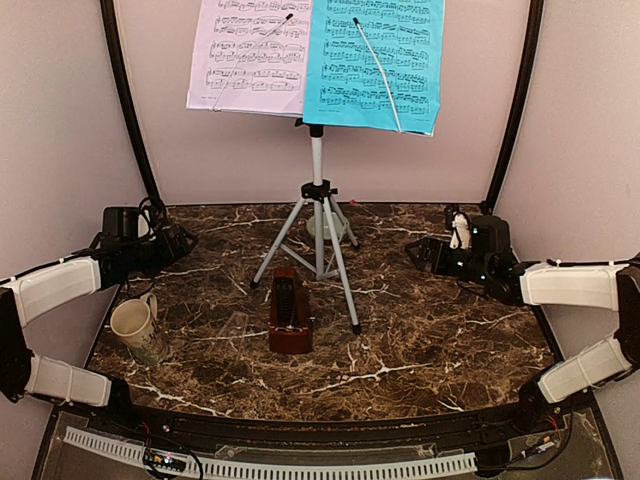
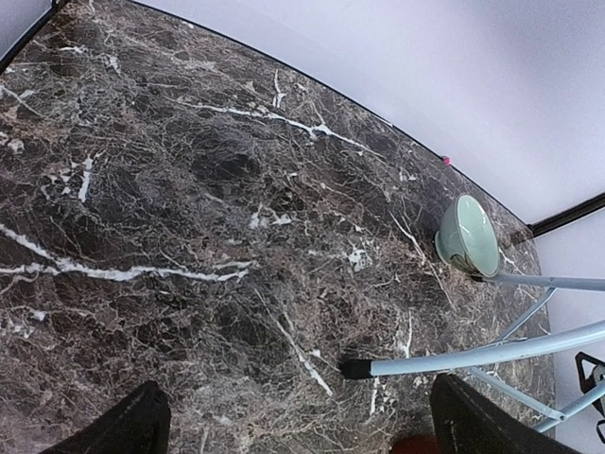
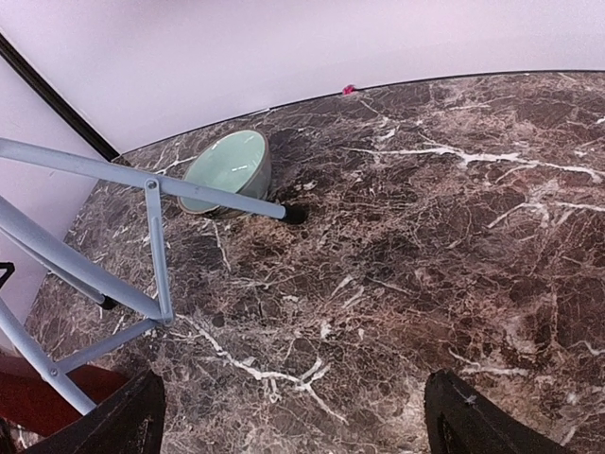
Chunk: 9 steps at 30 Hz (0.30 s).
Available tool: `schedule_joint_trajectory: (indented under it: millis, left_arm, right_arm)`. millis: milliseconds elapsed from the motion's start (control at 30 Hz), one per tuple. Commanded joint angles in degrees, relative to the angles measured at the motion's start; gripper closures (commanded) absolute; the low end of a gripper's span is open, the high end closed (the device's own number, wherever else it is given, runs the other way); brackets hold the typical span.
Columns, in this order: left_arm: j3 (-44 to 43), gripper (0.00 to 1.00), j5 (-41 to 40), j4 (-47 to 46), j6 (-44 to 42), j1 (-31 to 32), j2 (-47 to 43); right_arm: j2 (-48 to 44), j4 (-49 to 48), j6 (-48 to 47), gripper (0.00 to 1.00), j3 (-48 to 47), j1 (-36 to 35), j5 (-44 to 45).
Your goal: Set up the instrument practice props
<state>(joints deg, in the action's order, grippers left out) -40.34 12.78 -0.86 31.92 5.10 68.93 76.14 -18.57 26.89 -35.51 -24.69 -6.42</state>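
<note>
The silver tripod music stand stands at the middle of the marble table. Its tray is hidden behind a lilac sheet on the left and a bright-blue sheet on the right, each under a wire holder. The dark-brown pyramid metronome stands upright in front of the tripod. My left gripper is open and empty at the far left. My right gripper is open and empty at the far right. Tripod legs show in the left wrist view and the right wrist view.
A cream mug stands near the left front edge. A small pale-green bowl lies behind the tripod, also in the left wrist view and right wrist view. Black frame posts rise at both back corners.
</note>
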Motion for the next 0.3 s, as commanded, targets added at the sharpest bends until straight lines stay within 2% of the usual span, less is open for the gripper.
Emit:
schedule_joint_trajectory:
  millis: [0, 267]
  left_arm:
    - [0.1, 0.01, 0.1, 0.8, -0.6, 0.1, -1.3]
    - [-0.7, 0.01, 0.0, 2.0, -1.2, 0.0, -1.6]
  right_arm:
    - [-1.1, -2.3, 0.3, 0.04, 0.8, 0.3, 0.2]
    - [-1.8, -2.3, 0.6, 0.04, 0.6, 0.3, 0.2]
